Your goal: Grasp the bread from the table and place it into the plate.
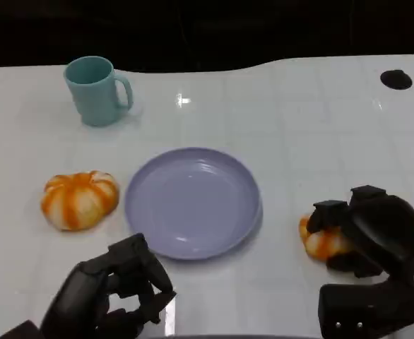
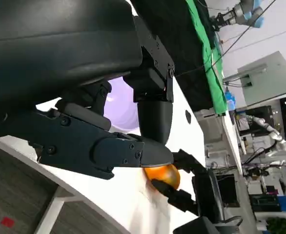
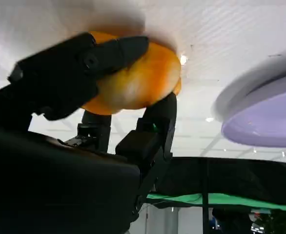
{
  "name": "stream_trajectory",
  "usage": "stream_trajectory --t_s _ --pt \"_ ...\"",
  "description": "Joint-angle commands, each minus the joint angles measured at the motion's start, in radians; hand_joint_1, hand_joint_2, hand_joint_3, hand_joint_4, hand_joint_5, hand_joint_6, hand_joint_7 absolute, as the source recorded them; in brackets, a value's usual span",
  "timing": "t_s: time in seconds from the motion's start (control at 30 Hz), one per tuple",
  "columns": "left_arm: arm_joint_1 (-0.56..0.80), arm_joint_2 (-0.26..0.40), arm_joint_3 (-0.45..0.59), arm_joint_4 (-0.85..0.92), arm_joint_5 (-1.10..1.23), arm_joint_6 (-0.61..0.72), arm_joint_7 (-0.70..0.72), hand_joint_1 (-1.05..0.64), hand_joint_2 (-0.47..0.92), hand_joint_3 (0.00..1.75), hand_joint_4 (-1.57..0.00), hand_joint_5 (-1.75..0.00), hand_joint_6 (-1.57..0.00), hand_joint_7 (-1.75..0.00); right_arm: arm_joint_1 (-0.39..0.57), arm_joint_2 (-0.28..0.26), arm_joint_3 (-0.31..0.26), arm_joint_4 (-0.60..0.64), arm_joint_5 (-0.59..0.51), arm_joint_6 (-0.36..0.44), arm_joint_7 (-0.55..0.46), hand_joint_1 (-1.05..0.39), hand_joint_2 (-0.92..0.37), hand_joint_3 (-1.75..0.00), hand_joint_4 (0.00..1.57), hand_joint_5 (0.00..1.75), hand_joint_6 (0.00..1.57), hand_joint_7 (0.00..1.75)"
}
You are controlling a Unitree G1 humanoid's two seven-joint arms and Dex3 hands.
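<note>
Bread [image 1: 320,241] is gripped by my right hand [image 1: 373,229] near the counter's front edge; plate [image 1: 193,201] lies leftward, left hand [image 1: 111,293] curled empty.

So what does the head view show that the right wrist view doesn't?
Head view but not right wrist view: the teal handled mug, the orange-and-white striped bread left of the plate, and the left hand with fingers curled. Right wrist view but not head view: green cloth beyond the table. Both: the lavender round plate, and the right hand gripping a second orange bread.
</note>
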Motion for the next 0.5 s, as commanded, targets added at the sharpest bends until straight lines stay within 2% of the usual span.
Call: stream_trajectory --t_s 0.03,0.27,0.5 --pt "0.004 0.007 0.002 0.001 0.001 -0.009 0.004 -0.55 0.92 0.33 -0.68 -1.75 -0.59 -1.58 -0.006 -0.019 -0.012 0.019 0.030 -0.051 -0.068 -0.12 -0.41 -1.10 0.90 1.75 0.73 1.65" --pt "0.004 0.005 0.001 0.002 0.002 -0.010 0.008 -0.55 0.92 0.33 -0.67 -1.75 -0.59 -1.57 -0.023 -0.009 -0.011 0.045 0.035 -0.124 -0.183 -0.11 -0.34 -1.25 0.96 1.75 0.83 1.53" --pt "0.003 0.004 -0.001 0.002 -0.006 -0.011 0.002 -0.53 0.92 0.34 -0.67 -1.75 -0.59 -1.57 -0.043 0.019 -0.027 0.014 0.081 -0.182 -0.231 -0.08 -0.29 -1.35 1.00 1.75 0.77 1.68"
